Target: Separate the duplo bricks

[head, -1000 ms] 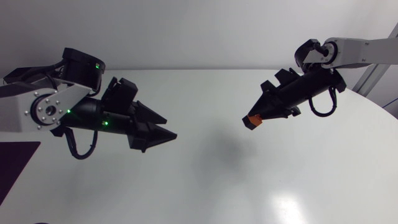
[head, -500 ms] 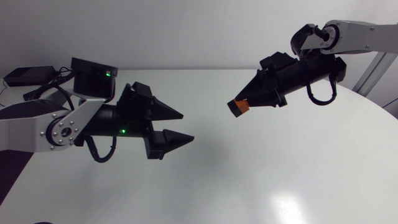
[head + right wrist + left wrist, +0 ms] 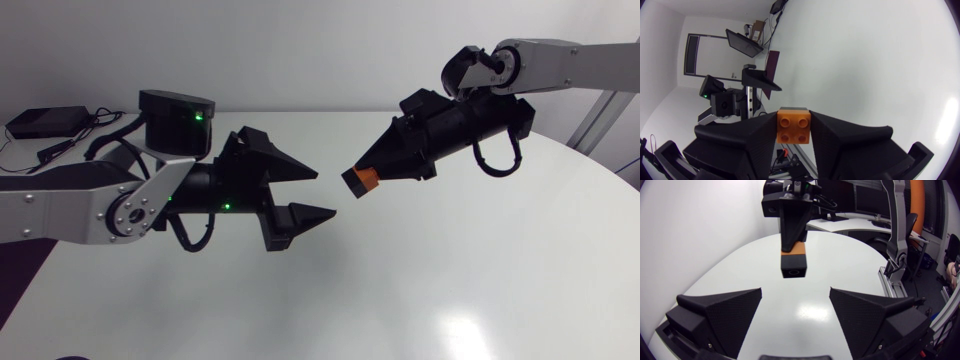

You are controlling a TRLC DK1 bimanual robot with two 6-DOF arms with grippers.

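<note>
Above the white desk (image 3: pixel 450 280), the right pincer (image 3: pixel 374 170) grips the orange-and-black duplo bricks (image 3: pixel 359 181); their long axis points toward the wide-open left pincer (image 3: pixel 326 193), near and directly opposite.

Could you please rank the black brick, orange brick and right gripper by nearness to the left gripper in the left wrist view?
1. black brick, ahead of the left gripper.
2. orange brick, stacked behind it.
3. right gripper, clamping the orange brick.

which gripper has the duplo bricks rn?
The right gripper: it is shut on the stacked orange-and-black duplo bricks, held above the table. The left gripper is open and empty, pointing toward them.
</note>
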